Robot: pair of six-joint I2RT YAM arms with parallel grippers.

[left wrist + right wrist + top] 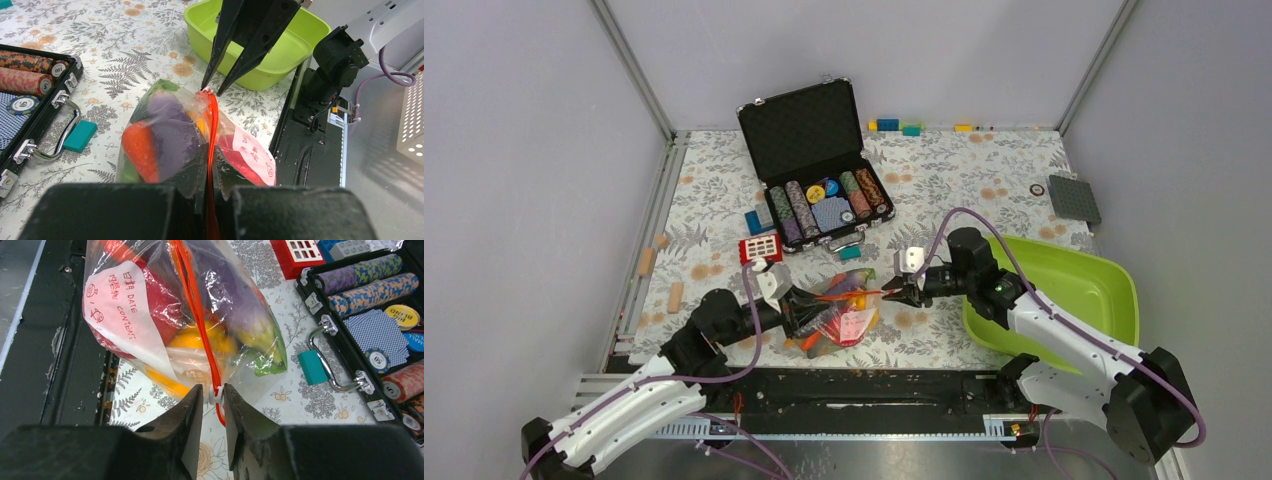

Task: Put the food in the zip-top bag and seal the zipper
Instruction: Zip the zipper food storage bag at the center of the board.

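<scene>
Left of centre in the top view, the left end effector (pixel 802 312) is pinching one end of the zipper (pixel 213 125), holding the bag (pixel 844 312) of food (pixel 142 150) just above the worktop (pixel 964 180). To its right, the right end effector (pixel 212 396) is standing slightly apart around the white slider (pixel 218 393), not yet pinching it. If those fingers are meeting off-centre, the slider may be squirting out and leaving the mouth partly unsealed. Too hard a pull risks dragging the strip from the left grip.

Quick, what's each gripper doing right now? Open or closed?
Left gripper: closed, pinching one end of the zipper.
Right gripper: nearly closed around the zipper's other end; a firm grip cannot be told.
</scene>
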